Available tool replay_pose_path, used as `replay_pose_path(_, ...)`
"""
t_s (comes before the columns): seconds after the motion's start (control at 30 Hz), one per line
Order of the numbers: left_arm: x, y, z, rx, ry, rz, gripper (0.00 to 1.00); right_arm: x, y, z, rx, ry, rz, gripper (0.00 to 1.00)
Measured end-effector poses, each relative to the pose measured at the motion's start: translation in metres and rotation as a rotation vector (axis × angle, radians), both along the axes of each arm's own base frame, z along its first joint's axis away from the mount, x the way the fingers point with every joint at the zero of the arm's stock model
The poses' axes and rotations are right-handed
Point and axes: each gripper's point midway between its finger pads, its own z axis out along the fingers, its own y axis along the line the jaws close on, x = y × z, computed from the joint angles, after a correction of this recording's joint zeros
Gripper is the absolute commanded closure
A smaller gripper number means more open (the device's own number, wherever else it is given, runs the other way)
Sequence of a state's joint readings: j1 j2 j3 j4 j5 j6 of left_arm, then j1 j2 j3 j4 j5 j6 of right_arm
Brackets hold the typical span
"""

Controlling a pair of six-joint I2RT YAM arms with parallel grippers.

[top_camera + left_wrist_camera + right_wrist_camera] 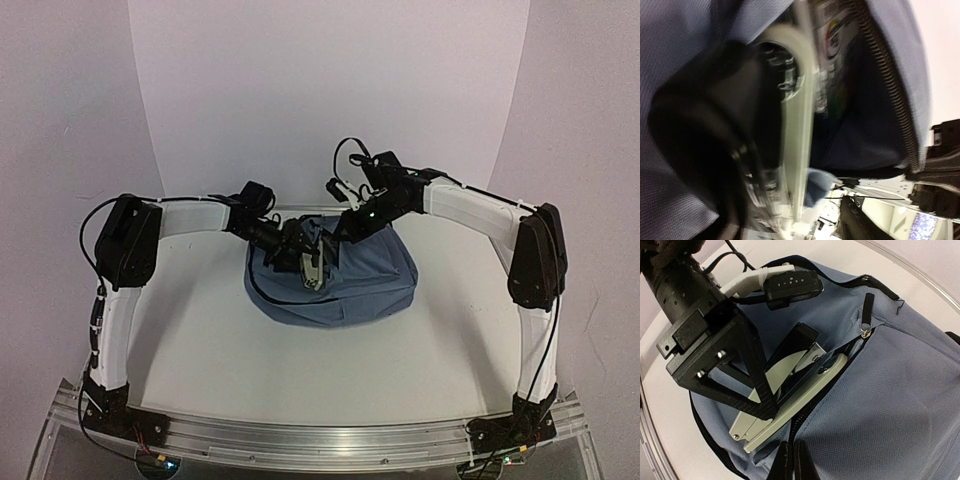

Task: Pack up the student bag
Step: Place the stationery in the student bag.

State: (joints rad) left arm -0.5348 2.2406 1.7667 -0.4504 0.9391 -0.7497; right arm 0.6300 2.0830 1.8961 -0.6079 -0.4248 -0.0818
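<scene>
My left gripper [312, 263] gapes around a flat pale-grey plastic tool [807, 389] half inside the front pocket of the soft slate-blue fabric backpack [345, 292] lying mid-table, whose pocket lip my right gripper [790, 461] pinches.

Slumped slate-blue student bag [345, 285], unzipped

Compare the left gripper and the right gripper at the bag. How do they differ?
The left gripper has its jaws apart; the right gripper is shut. The left gripper straddles a pale flat item at the opening; the right gripper pinches the student bag at its zipper edge. Both are black.
</scene>
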Motion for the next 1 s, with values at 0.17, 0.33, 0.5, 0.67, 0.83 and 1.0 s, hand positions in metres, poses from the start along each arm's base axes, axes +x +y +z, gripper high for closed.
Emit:
replay_pose_path(0.17, -0.015, 0.007, -0.013, 0.036, 0.037, 0.005, 0.66, 0.000, 0.000, 0.000, 0.001, 0.001, 0.002, 1.00)
replay_pose_path(0.33, -0.017, 0.010, -0.018, 0.053, 0.042, 0.019, 0.88, -0.001, 0.000, 0.000, 0.003, 0.004, 0.004, 1.00)
replay_pose_path(0.5, -0.016, 0.008, -0.014, 0.035, 0.029, 0.013, 1.00, -0.001, 0.000, 0.000, 0.003, 0.006, 0.004, 1.00)
replay_pose_path(0.67, -0.017, 0.003, -0.004, -0.020, 0.021, -0.008, 1.00, -0.001, 0.000, 0.000, 0.004, 0.006, 0.005, 1.00)
replay_pose_path(0.83, -0.020, -0.006, 0.020, -0.124, -0.009, -0.046, 1.00, -0.002, 0.001, 0.000, 0.006, 0.007, 0.007, 1.00)
replay_pose_path(1.0, -0.026, -0.015, 0.037, -0.203, -0.008, -0.092, 1.00, -0.002, 0.001, 0.000, 0.008, 0.009, 0.009, 1.00)
